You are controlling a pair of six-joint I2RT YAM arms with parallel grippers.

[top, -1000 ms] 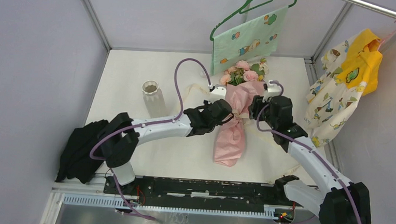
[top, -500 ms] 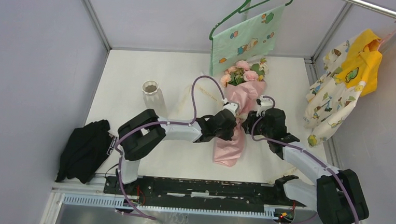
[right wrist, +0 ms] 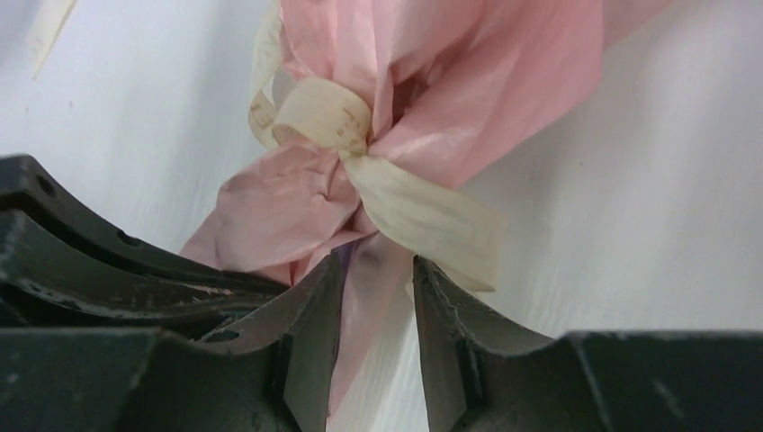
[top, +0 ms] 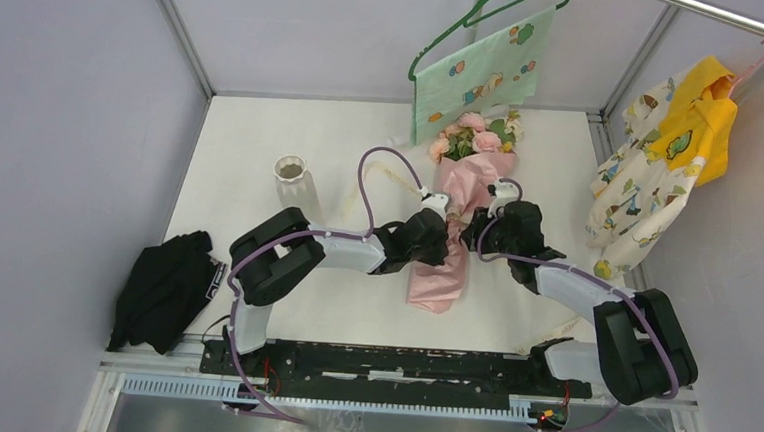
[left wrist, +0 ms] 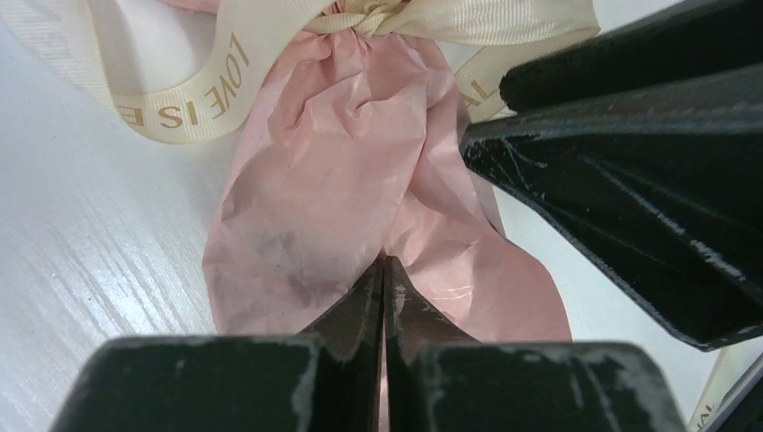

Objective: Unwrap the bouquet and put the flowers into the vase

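Note:
The bouquet (top: 457, 191) lies on the white table, its flowers (top: 475, 139) at the far end and the pink paper cone pointing toward me. A cream ribbon (left wrist: 214, 93) is knotted round its waist. My left gripper (top: 445, 242) presses against the wrap's left side just below the knot. In the left wrist view its jaws (left wrist: 384, 266) are shut, pinching a fold of pink paper. My right gripper (top: 473, 236) faces it from the right. Its jaws (right wrist: 378, 261) stand apart around a strip of paper under a ribbon tail (right wrist: 423, 216). The white ribbed vase (top: 295, 186) stands upright to the left.
A mint-green patterned cloth (top: 482, 74) hangs on a hanger just behind the flowers. Yellow and printed garments (top: 662, 163) hang at the right wall. A black cloth (top: 163, 288) lies at the table's near left corner. A loose ribbon end (top: 385, 179) trails left of the bouquet.
Both grippers have slid a little toward me along the wrap. The left jaws have closed onto the paper, and the right jaws have narrowed.

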